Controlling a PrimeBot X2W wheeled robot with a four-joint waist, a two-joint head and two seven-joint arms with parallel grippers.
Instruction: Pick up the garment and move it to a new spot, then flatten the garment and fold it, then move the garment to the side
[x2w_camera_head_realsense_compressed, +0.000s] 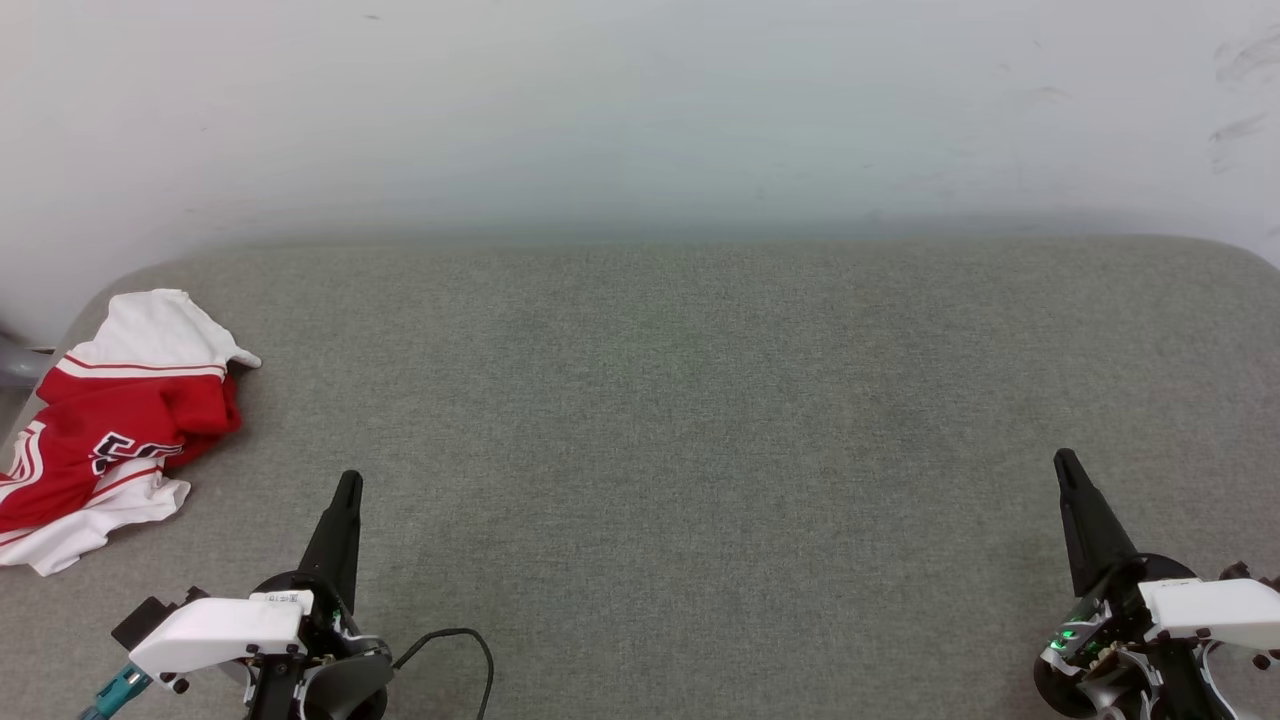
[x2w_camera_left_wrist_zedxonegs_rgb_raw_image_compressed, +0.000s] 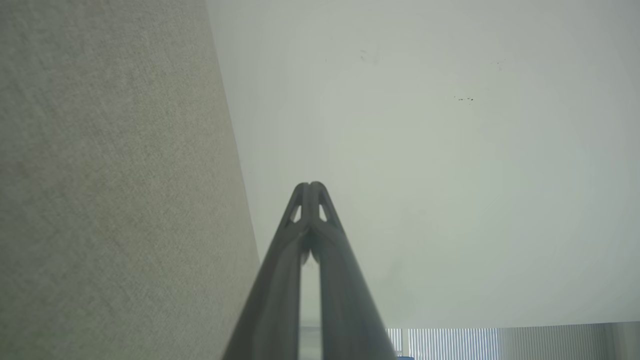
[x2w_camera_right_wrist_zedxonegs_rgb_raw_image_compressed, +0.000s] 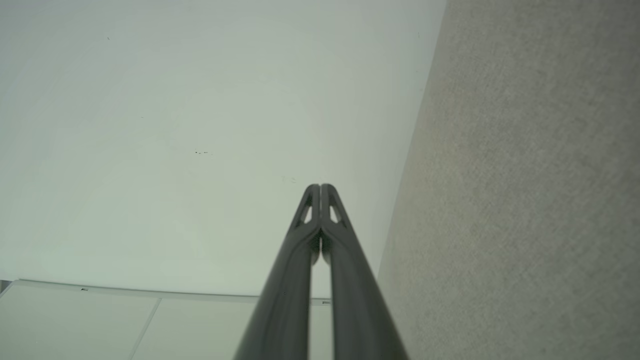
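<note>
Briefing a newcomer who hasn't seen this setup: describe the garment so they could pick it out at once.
A wide grey fabric surface runs up to a pale wall. At its left edge, ahead and left of the left gripper, the garment lies in a crumpled heap. Against the plain grey it stands out: red body, white sleeves with red striping, black white-outlined lettering partly showing.

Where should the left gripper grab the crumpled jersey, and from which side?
Likely the bunched red fold on the garment edge nearest the left gripper: it stands up off the grey surface. Come from above on that side, jaws opened first.
</note>
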